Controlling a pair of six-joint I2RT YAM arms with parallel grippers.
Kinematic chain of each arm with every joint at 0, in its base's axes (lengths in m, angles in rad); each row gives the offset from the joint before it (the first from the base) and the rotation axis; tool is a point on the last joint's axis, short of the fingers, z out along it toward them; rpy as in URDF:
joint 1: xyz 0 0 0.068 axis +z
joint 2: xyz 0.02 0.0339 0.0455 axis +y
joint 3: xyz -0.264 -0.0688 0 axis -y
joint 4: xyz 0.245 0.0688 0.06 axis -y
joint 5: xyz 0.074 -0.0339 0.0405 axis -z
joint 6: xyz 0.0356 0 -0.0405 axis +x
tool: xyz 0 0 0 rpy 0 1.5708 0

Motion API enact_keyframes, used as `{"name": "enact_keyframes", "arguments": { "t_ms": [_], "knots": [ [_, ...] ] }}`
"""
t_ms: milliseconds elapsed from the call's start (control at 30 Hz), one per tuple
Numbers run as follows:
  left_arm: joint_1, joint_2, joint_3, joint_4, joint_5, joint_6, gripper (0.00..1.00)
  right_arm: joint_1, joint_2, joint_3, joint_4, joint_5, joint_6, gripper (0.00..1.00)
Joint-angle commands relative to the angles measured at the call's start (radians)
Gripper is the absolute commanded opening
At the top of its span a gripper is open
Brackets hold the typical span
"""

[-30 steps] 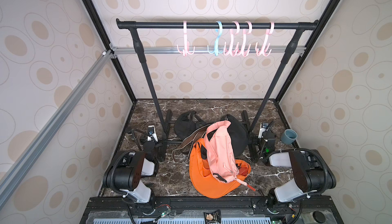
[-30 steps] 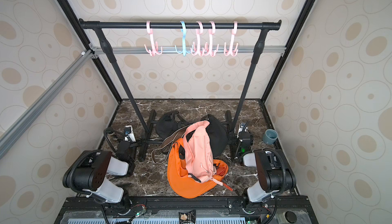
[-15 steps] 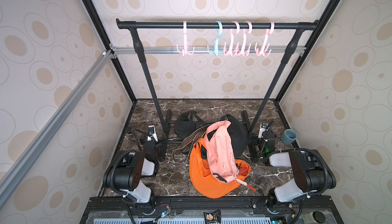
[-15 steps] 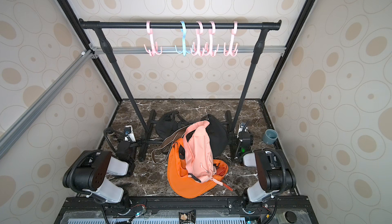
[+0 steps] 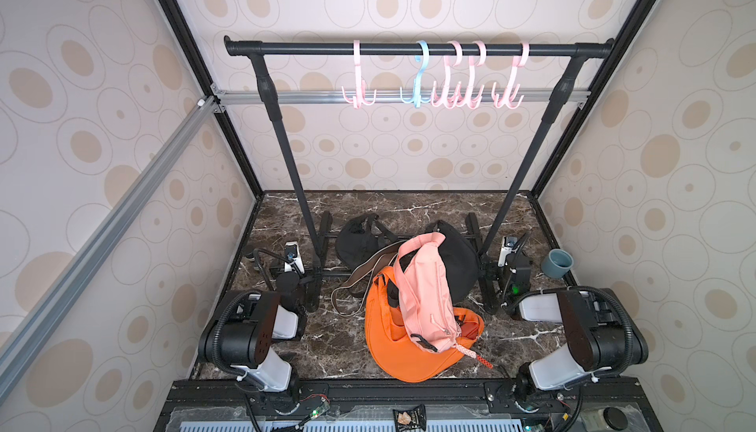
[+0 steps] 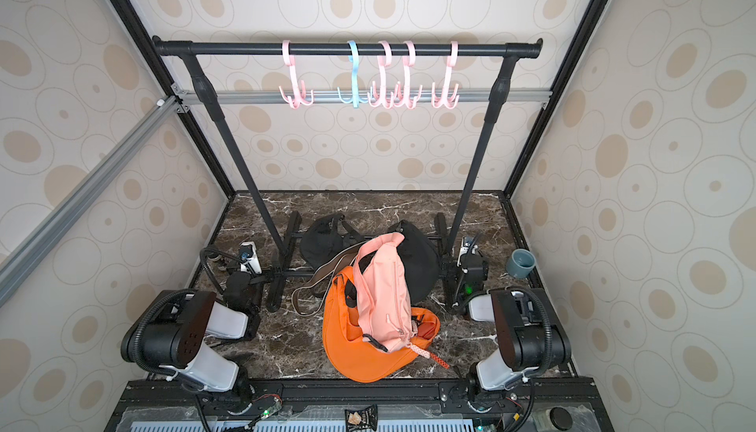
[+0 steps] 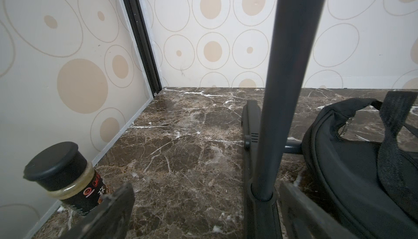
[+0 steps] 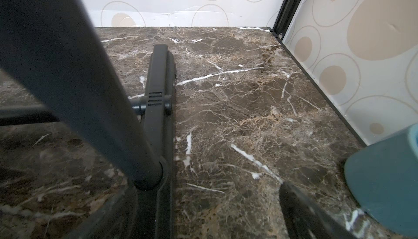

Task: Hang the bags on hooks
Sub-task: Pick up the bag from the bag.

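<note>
Left pincer (image 7: 204, 187) and right pincer (image 5: 509, 248) gaped empty; lifting the pink bag (image 5: 425, 286) could drag the orange bag (image 5: 392, 348) along.

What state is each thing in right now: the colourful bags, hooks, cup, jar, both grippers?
Orange bag: lying on the floor.
Pink bag: lying on the orange bag, not hung.
Hooks: five on the rail, all empty.
Cup: upright.
Jar: lid on.
Left gripper: open, empty.
Right gripper: open, empty.
</note>
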Motion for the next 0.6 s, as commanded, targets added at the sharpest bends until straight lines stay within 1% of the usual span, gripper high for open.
{"name": "enact_keyframes", "arguments": {
  "t_ms": [0,33,67,100,133,167,200,233,267,300,333,367,400,433,500,567],
  "knots": [
    [0.0,-0.001,0.013,0.005,0.01,0.015,1.0,0.002,-0.015,0.004,0.015,-0.012,-0.016,1.0],
    [0.004,-0.002,0.015,-0.002,0.015,0.011,1.0,0.005,-0.022,0.002,0.035,-0.006,-0.022,1.0],
    [0.003,-0.004,0.011,0.006,0.014,0.013,1.0,0.025,-0.047,0.008,0.003,0.03,-0.031,1.0],
    [0.003,-0.013,0.006,0.013,0.001,0.009,1.0,0.058,-0.101,0.034,-0.087,0.106,-0.046,1.0],
    [0.002,-0.044,-0.003,0.0,-0.014,0.006,1.0,0.093,-0.162,0.075,-0.227,0.156,-0.06,1.0],
    [-0.001,-0.086,0.0,-0.037,-0.029,0.006,1.0,0.115,-0.21,0.105,-0.309,0.156,-0.064,1.0],
    [-0.007,-0.123,0.027,-0.111,-0.052,0.008,1.0,0.135,-0.263,0.126,-0.362,0.161,-0.031,1.0],
    [-0.016,-0.155,0.059,-0.197,-0.083,0.008,1.0,0.144,-0.32,0.131,-0.397,0.13,0.02,1.0],
    [-0.021,-0.183,0.09,-0.267,-0.1,0.012,1.0,0.143,-0.372,0.129,-0.402,0.065,0.08,1.0],
    [-0.03,-0.219,0.122,-0.323,-0.104,0.01,1.0,0.144,-0.428,0.114,-0.387,0.027,0.179,1.0],
    [-0.035,-0.259,0.141,-0.345,-0.102,-0.025,1.0,0.143,-0.486,0.101,-0.393,0.023,0.309,1.0],
    [-0.034,-0.298,0.157,-0.36,-0.088,-0.053,1.0,0.142,-0.535,0.094,-0.433,0.044,0.434,1.0],
    [-0.035,-0.345,0.175,-0.371,-0.078,-0.093,1.0,0.137,-0.604,0.099,-0.508,0.052,0.541,1.0],
    [-0.034,-0.387,0.197,-0.392,-0.09,-0.152,1.0,0.133,-0.665,0.102,-0.554,0.049,0.594,1.0],
    [-0.033,-0.462,0.24,-0.476,-0.126,-0.318,1.0,0.132,-0.747,0.095,-0.515,-0.026,0.568,1.0],
    [-0.027,-0.523,0.277,-0.599,-0.124,-0.507,1.0,0.132,-0.797,0.113,-0.501,-0.142,0.547,1.0]
  ]
}}
